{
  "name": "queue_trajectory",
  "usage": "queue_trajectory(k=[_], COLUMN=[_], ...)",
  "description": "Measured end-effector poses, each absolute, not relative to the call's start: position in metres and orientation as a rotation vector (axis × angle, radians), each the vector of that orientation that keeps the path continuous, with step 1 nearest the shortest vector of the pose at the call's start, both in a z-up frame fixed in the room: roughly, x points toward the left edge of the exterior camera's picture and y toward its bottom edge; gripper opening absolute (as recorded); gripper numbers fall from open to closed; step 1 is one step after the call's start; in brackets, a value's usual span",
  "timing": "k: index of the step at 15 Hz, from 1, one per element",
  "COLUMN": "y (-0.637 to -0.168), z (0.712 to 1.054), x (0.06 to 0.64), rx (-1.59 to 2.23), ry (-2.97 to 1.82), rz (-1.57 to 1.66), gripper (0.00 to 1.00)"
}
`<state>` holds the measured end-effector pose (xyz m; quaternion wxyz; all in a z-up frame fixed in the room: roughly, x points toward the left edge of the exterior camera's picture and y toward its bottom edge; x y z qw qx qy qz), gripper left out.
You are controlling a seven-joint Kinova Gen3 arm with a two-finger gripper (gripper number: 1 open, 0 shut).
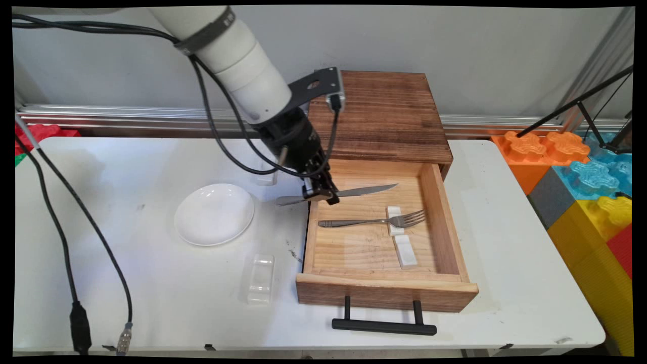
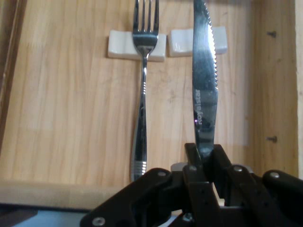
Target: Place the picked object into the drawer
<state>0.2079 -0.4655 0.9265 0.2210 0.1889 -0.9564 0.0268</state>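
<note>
Well to the gripper's left on the white table lies a white plate, with a clear plastic box nearer the camera, beside the drawer's left wall; neither is touched.

The gripper itself is clamped on a table knife, its fingers pressed against the knife's narrow edges at the neck, where handle meets blade. The handle sticks out behind the gripper over the table edge of the drawer, and the serrated blade reaches ahead of it over the open wooden drawer, clear of the floor as far as the main view shows.

Just beyond the gripper, inside the drawer, a fork lies with its neck on a white cutlery rest; a second white rest sits beside the first, empty. In the hand view the blade runs parallel to the fork and passes over that empty rest (whether it touches cannot be told).

To set the knife down well from here, I judge the blade should stay parallel to the fork and level, descend slowly onto the empty rest, and be released only once supported.
</note>
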Motion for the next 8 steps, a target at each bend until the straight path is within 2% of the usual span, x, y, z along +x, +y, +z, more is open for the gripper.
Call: queue_trajectory(k=[8], y=[-0.474], z=[0.916], x=[0.173], rx=[0.518], ry=[-2.617], rz=[0.070], gripper=[0.00])
